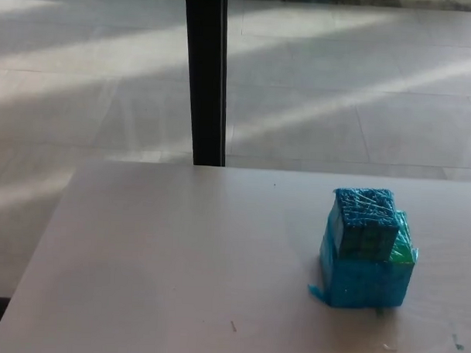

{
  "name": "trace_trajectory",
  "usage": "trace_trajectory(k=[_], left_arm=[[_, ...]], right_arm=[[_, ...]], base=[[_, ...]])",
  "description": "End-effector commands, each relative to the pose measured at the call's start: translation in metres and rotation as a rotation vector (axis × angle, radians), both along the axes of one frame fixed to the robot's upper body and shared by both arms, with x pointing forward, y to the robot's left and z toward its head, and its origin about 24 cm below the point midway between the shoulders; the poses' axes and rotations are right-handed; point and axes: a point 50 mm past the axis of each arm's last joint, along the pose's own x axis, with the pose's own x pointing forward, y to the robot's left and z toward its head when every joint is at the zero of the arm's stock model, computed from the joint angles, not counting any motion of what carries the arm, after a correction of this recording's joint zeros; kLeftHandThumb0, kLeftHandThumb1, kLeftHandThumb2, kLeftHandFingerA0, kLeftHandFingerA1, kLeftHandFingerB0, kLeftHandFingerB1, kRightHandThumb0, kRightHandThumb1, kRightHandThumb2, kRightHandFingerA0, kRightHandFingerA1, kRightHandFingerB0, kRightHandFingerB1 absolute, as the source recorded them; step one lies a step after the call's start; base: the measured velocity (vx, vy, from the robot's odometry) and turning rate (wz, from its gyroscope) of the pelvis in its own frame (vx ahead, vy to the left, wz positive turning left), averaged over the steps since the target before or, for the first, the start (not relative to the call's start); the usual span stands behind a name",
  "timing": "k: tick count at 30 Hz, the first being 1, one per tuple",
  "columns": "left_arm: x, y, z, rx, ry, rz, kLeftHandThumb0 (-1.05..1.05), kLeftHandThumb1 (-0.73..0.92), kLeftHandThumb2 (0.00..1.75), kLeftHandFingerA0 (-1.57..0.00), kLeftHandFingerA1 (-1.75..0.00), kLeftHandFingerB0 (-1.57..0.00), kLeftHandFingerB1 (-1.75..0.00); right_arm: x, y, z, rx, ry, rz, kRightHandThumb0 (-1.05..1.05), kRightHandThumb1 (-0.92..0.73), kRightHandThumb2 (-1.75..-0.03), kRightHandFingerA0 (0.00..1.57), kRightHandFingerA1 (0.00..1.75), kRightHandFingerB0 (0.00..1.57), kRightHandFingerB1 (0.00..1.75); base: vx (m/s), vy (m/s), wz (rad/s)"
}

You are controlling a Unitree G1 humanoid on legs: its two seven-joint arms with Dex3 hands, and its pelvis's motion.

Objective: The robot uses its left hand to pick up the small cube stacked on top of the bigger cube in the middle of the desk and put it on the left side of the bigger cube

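On the desk [179, 252], small cube [364, 223] upright atop bigger cube [367, 278] (flat face toward camera), no hand visible.

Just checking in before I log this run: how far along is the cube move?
Nothing looks done: the small cube sits on the bigger cube. Nothing is in hand; neither robot hand shows. Left: grasp it with the left hand and set it on the desk left of the bigger cube.
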Motion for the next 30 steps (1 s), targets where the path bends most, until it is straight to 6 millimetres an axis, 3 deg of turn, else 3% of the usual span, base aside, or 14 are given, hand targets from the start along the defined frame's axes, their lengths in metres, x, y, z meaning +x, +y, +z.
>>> trace_trajectory(k=[1,2,5,6,10,11,12,14,17,20,21,22,23,30], left_arm=[[0.015,0.028,0.037,0.026,-0.1,0.091,-0.96,0.7,1.07,-0.28,-0.72,-0.05,-0.36],[0.025,0.03,0.047,0.036,-0.154,0.077,-0.9,0.83,0.65,-0.46,-0.91,-0.17,-0.41],[0.041,0.03,0.065,0.055,-0.201,0.058,-0.92,0.83,0.65,-0.43,-0.8,-0.1,-0.39],[0.078,0.024,0.099,0.171,-0.259,-0.048,-0.85,0.64,1.08,-0.01,-0.55,0.0,-0.31],[0.113,0.007,0.135,0.259,-0.328,-0.188,-0.85,0.88,0.67,-0.07,-0.51,-0.09,-0.27],[0.121,0.002,0.144,0.274,-0.345,-0.213,-0.82,0.67,1.06,-0.04,-0.51,-0.09,-0.28],[0.138,-0.008,0.162,0.3,-0.379,-0.259,-0.38,0.44,1.06,-0.02,-0.52,0.0,-0.5],[0.162,-0.023,0.186,0.345,-0.413,-0.309,-0.82,0.84,0.66,-0.14,-0.43,-0.12,-0.25],[0.208,-0.053,0.233,0.469,-0.459,-0.423,-0.76,0.67,0.97,-0.12,-0.44,-0.05,-0.31],[0.215,-0.059,0.245,0.494,-0.485,-0.456,-0.82,0.65,1.01,-0.15,-0.48,-0.04,-0.29],[0.23,-0.096,0.291,0.613,-0.565,-0.574,-0.9,0.85,0.65,-0.45,-0.91,-0.06,-0.29],[0.233,-0.1,0.296,0.619,-0.57,-0.583,-0.88,0.65,1.03,-0.64,-0.85,-0.05,-0.33],[0.237,-0.112,0.308,0.637,-0.597,-0.615,-0.87,0.84,0.65,-0.4,-0.76,-0.06,-0.27],[0.257,-0.189,0.355,0.817,-0.703,-0.834,-0.9,0.86,0.66,-0.17,-0.58,-0.08,-0.33]], right_arm=[[0.003,-0.005,0.009,0.048,-0.022,0.04,-0.93,-0.6,-0.66,0.59,1.02,0.44,0.86],[0.003,-0.005,0.009,0.052,-0.022,0.039,-0.95,-0.59,-0.68,0.58,1.02,0.44,0.88],[0.004,-0.005,0.009,0.049,-0.021,0.046,-0.93,-0.6,-0.67,0.57,1.01,0.42,0.87],[0.004,-0.005,0.01,0.049,-0.021,0.055,-0.92,-0.59,-0.68,0.61,1.06,0.41,0.91],[0.004,-0.005,0.011,0.046,-0.02,0.059,-0.93,-0.59,-0.68,0.57,1.01,0.45,0.88],[0.004,-0.006,0.011,0.05,-0.021,0.056,-0.96,-0.43,-1.04,0.67,0.99,0.42,0.81],[0.004,-0.006,0.011,0.053,-0.021,0.052,-0.96,-0.41,-0.94,0.63,0.98,0.47,0.84],[0.004,-0.006,0.011,0.053,-0.021,0.051,-0.95,-0.59,-0.66,0.6,1.06,0.43,0.91],[0.004,-0.006,0.012,0.057,-0.027,0.054,-0.93,-0.59,-0.66,0.6,1.05,0.45,0.89],[0.005,-0.005,0.012,0.053,-0.02,0.066,-0.93,-0.6,-0.68,0.6,1.03,0.44,0.87],[0.005,-0.006,0.012,0.058,-0.025,0.054,-0.93,-0.44,-1.04,0.66,0.98,0.42,0.8],[0.005,-0.005,0.012,0.058,-0.025,0.055,-0.91,-0.42,-1.02,0.66,0.99,0.43,0.81],[0.005,-0.005,0.011,0.058,-0.022,0.055,-0.92,-0.59,-0.66,0.6,1.05,0.44,0.89],[0.003,-0.005,0.01,0.055,-0.01,0.061,-0.93,-0.59,-0.66,0.61,1.04,0.44,0.88]], base=[[0.0,0.0,0.0],[0.0,0.0,0.0],[0.0,0.0,0.0],[0.0,0.0,0.0],[0.0,0.0,0.03],[0.0,0.0,0.0],[0.0,0.0,0.0],[0.0,0.0,0.0],[0.0,0.0,0.0],[0.0,0.0,0.0],[0.0,0.0,0.0],[0.0,0.0,0.0],[0.0,0.0,0.0],[0.0,0.0,0.0]])
